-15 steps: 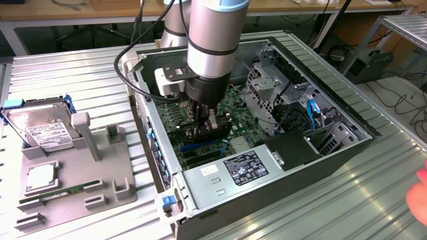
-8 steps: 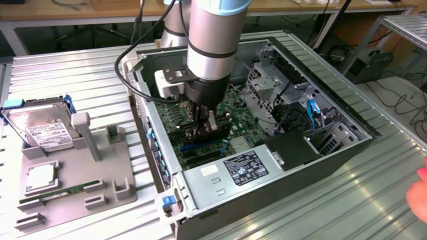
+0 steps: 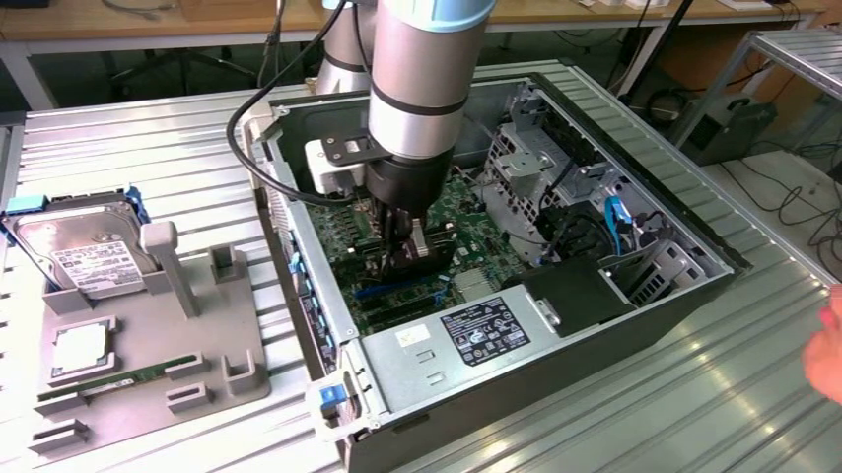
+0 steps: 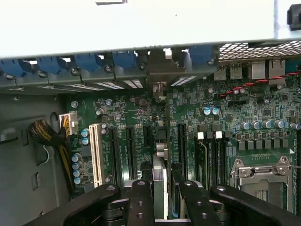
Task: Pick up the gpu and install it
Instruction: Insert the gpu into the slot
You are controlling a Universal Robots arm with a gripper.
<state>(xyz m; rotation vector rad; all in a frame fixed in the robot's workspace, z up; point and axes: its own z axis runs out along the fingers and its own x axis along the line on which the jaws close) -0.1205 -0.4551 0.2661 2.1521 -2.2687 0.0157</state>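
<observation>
My gripper (image 3: 405,262) reaches down into the open computer case (image 3: 688,229), over the green motherboard (image 4: 225,117). It is shut on the gpu (image 3: 418,239), which stands on edge between the two black fingers (image 4: 141,200). In the wrist view the gpu (image 4: 160,181) shows as a thin edge running from the gripper (image 4: 164,200) toward the case's rear wall. Its silver end bracket (image 4: 160,68) meets the row of blue slot clips there. The card lies in line with the black expansion slots (image 4: 181,150). Whether it sits in a slot is hidden.
A grey fixture plate (image 3: 145,365) at the exterior view's left holds a hard drive (image 3: 79,251), a processor chip (image 3: 79,347) and a RAM stick (image 3: 112,379). The power supply (image 3: 474,330) fills the case's near end. A person's hand (image 3: 829,345) shows at the right edge.
</observation>
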